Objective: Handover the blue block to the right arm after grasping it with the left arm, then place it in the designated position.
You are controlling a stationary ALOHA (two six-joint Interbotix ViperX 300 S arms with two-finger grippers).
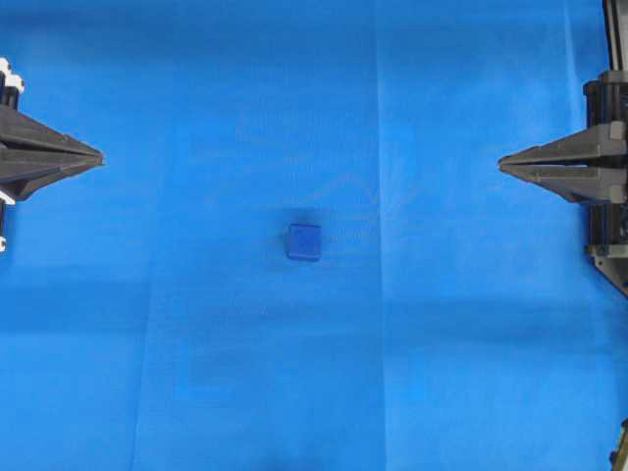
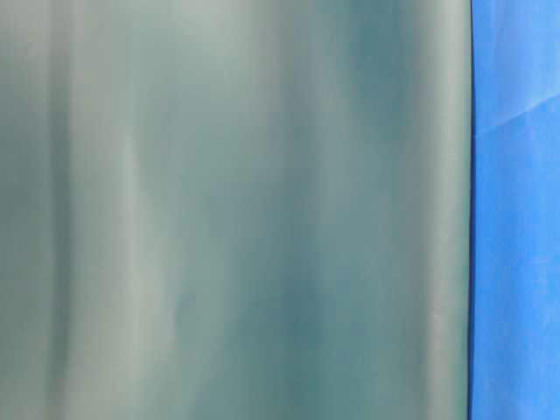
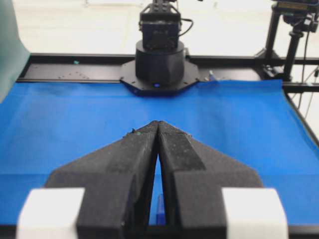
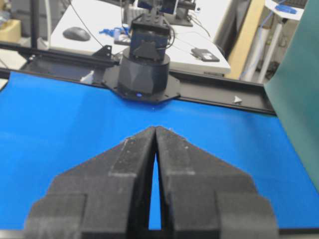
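**Nothing started: block untouched, both arms parked**

I see the block [image 1: 303,241] sitting alone near the middle of the surface [image 1: 196,373], on the blue cloth, well apart from both arms. Nothing touches it.

My left gripper [image 1: 96,157] is at the left edge, fingers pressed together to a point, holding nothing. The left wrist view confirms it: tips meet, only a thin slit lower down, and a sliver of blue in that slit, which I take to be the block.

My right gripper [image 1: 503,163] mirrors it at the right edge, fingers closed tip to tip, empty. The right wrist view shows the same.

The table-level view is mostly blocked by a blurred greenish sheet, so no help there.

Judgement: zero progress. All left to do: open left fingers, reach in, grasp, lift, hand over to right, then place. I can't see any marked target spot on the cloth.
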